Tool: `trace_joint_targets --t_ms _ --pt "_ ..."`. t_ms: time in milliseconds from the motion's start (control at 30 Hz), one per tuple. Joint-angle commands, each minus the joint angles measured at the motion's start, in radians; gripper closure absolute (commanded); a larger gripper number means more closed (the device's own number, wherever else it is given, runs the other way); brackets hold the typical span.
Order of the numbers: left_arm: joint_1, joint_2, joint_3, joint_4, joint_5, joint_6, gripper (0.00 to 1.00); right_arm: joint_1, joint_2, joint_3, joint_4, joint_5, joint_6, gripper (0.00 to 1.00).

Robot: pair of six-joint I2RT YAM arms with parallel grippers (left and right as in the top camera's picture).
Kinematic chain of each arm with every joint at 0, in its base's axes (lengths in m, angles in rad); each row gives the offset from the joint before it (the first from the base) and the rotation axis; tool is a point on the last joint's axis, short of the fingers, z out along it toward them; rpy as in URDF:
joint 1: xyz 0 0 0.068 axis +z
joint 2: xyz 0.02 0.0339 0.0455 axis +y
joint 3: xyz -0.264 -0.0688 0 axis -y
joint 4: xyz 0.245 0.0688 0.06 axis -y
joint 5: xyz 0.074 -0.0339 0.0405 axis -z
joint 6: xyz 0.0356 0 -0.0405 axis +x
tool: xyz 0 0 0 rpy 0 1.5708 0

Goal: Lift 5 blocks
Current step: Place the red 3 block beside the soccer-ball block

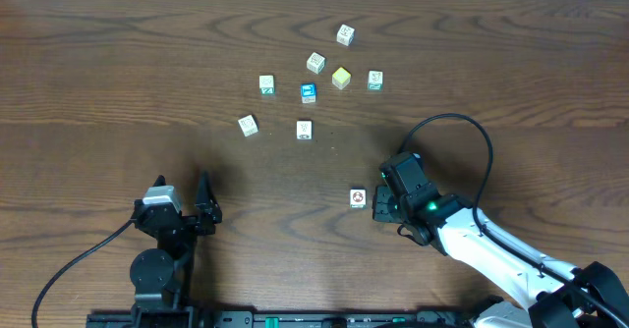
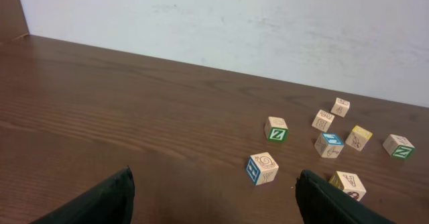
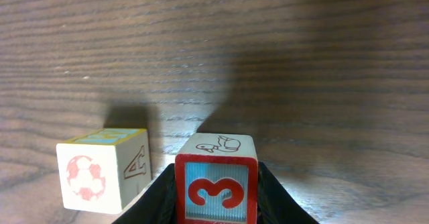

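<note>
My right gripper (image 3: pixel 216 187) is shut on a block (image 3: pixel 216 177) with a red 3 on its near face and a small drawing on top. Just left of it on the table stands a white block with a red ball mark (image 3: pixel 100 177). In the overhead view that marked block (image 1: pixel 358 198) sits beside my right gripper (image 1: pixel 379 206), and the held block is hidden under it. A yellow-topped block (image 1: pixel 341 78) and whitish blocks (image 1: pixel 315 63) (image 1: pixel 345 34) (image 1: pixel 249 125) lie far back. My left gripper (image 1: pixel 189 208) stands open and holds nothing, far from all blocks.
A blue-faced cube (image 1: pixel 309 93) and cubes with green marks (image 1: pixel 266 84) (image 1: pixel 375 80) lie among the far cluster, with another whitish cube (image 1: pixel 304 130) nearer. The right arm's black cable (image 1: pixel 462 122) loops over the table. A pale wall (image 2: pixel 268 23) stands behind the table.
</note>
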Motion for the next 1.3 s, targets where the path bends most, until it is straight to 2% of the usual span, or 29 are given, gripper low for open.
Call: trace_joint_targets --t_ms 0,167,300,700,1267 --pt "-0.003 -0.007 -0.018 -0.036 -0.005 -0.009 0.23 0.008 0.011 0.003 -0.005 -0.062 -0.044 0.99" --pt "-0.003 -0.007 -0.018 -0.036 -0.005 -0.009 0.23 0.008 0.011 0.003 0.003 -0.073 -0.080 0.97" --pt "-0.003 -0.007 -0.018 -0.036 -0.005 -0.009 0.23 0.008 0.011 0.003 0.019 -0.073 -0.090 0.83" --pt "-0.003 -0.007 -0.018 -0.036 -0.005 -0.009 0.23 0.008 0.011 0.003 0.036 -0.069 -0.098 0.59" --pt "-0.003 -0.007 -0.018 -0.036 -0.005 -0.009 0.23 0.007 -0.017 0.033 -0.004 -0.042 -0.098 0.56"
